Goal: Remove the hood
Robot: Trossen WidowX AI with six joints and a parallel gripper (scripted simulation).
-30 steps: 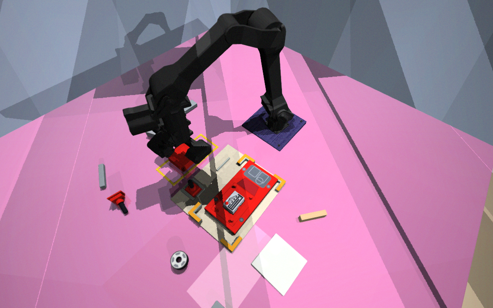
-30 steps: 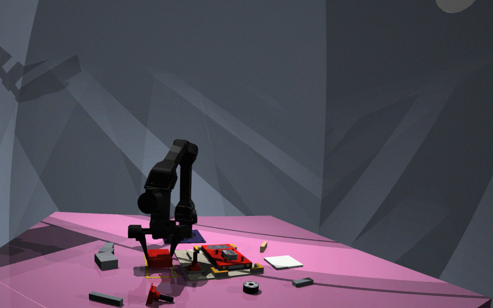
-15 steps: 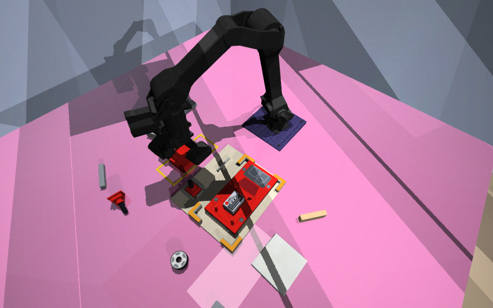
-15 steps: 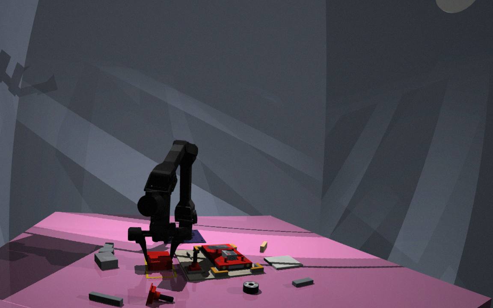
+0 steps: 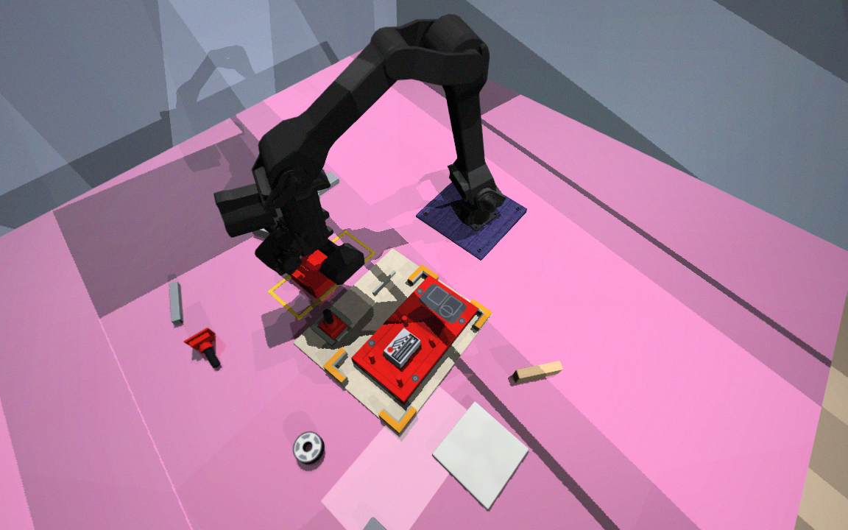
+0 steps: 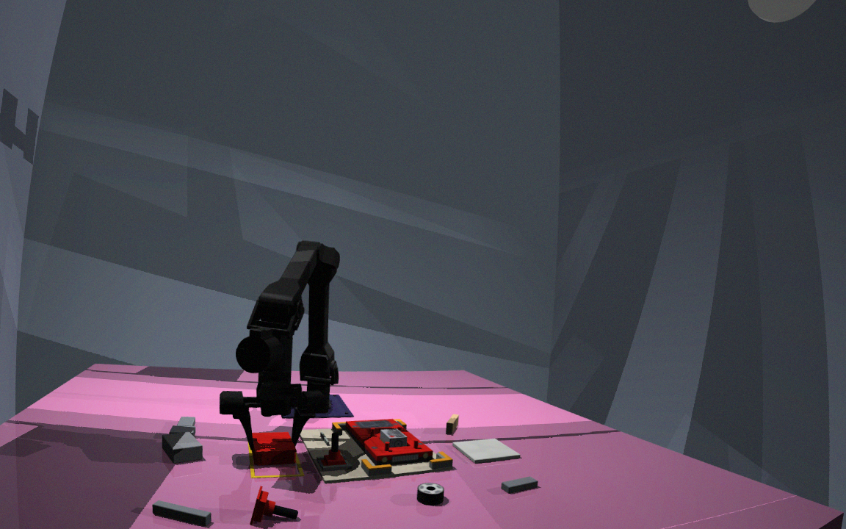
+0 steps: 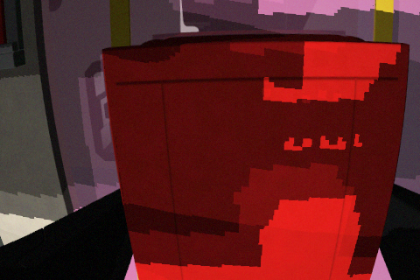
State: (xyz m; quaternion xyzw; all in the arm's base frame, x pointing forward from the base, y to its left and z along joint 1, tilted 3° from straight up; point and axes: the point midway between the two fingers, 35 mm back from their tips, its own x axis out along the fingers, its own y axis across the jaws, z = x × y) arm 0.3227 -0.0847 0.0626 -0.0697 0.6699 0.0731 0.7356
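Observation:
My gripper is shut on the red hood, with one finger on each side. The hood is level, over the marked area, a yellow outline on the pink table. It is at or just above the table; whether it touches cannot be told. The outline shows on both sides of the hood in the wrist view. The red toy car has its hood off, with a grey and white block and small posts bare on top. The fingertips are hidden in the wrist view.
The car's pale board lies beside the marked area, with an upright black-handled red part. Another red part, a grey bar, a wheel and a white plate lie around.

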